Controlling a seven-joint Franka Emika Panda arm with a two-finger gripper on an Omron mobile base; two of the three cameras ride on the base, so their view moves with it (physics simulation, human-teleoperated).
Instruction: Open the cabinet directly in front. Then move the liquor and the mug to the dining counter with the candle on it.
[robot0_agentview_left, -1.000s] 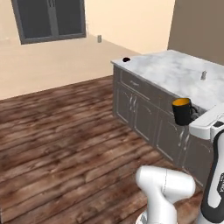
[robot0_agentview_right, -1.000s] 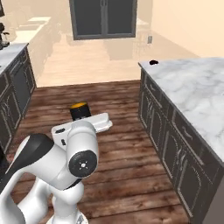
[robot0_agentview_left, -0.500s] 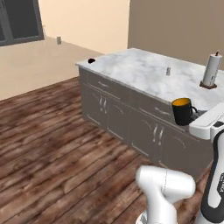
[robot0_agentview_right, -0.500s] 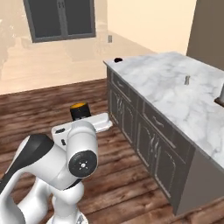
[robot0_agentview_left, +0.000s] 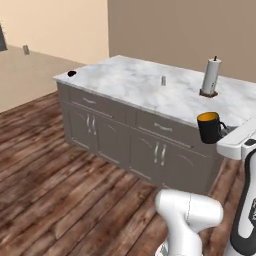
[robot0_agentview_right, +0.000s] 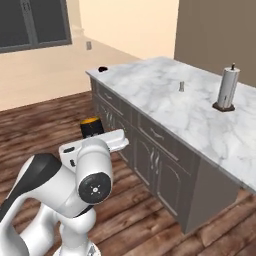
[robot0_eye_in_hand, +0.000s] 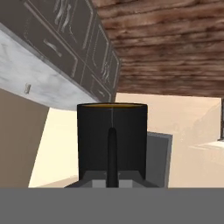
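In the left base view the black mug (robot0_agentview_left: 210, 127) with its orange-yellow inside sits upright at the end of the white arm, in the air in front of the right end of the island counter (robot0_agentview_left: 135, 85). The claw (robot0_agentview_left: 227, 134) is closed narrowly on the mug, though its fingers are mostly hidden behind the cup and the hand. On the marble top stands a small grey candle (robot0_agentview_left: 163, 80) near the middle, with a tall paper-towel roll (robot0_agentview_left: 210, 76) to its right and a small dark object (robot0_agentview_left: 72, 73) at the far left corner. In the right base view the mug (robot0_agentview_right: 91, 127) rises just behind the white hand, above the wooden floor (robot0_agentview_right: 40, 130) and beside the counter's dark cabinet fronts (robot0_agentview_right: 150, 150); the candle (robot0_agentview_right: 181, 86) and the towel roll (robot0_agentview_right: 226, 89) stand well apart on the marble. In the hand view the mug (robot0_eye_in_hand: 112, 135) is close up, its handle facing the camera, clamped at the claw (robot0_eye_in_hand: 112, 181), with the counter's edge tilted across the upper left.
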